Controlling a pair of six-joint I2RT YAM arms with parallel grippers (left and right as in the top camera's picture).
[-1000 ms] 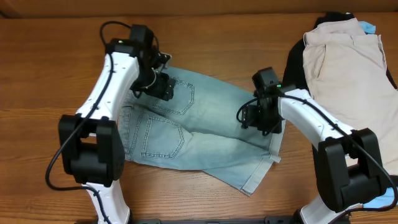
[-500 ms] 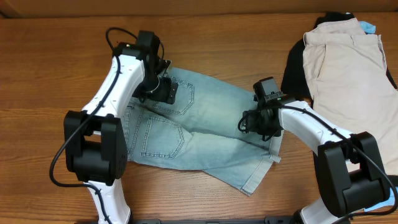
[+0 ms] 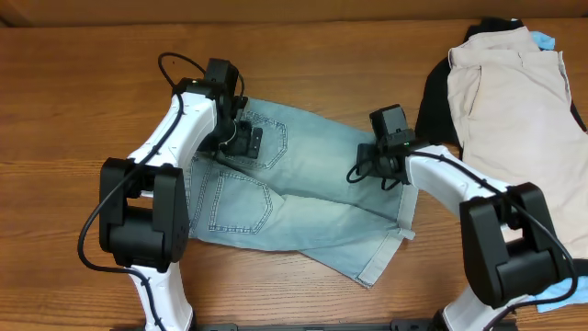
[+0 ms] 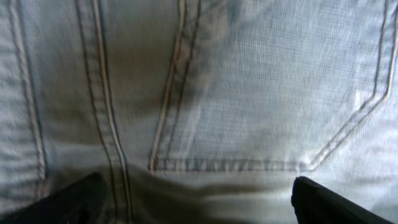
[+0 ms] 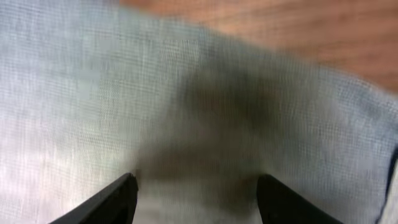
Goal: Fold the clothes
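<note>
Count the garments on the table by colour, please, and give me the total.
Light-blue denim shorts: 1
Beige shorts: 1
Black garment: 1
Bright-blue scrap behind the beige shorts: too little shows to tell what it is, so it is not counted
Total: 3

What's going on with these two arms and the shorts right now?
Both arms are down over the denim shorts, which lie back pockets up on the table with the legs overlapping. The left gripper sits over the upper back pocket, jaws wide, fabric flat between them. The right gripper is at the upper leg's far edge, jaws apart, nothing clearly pinched. The beige shorts and black garment lie apart, at the far right.
</note>
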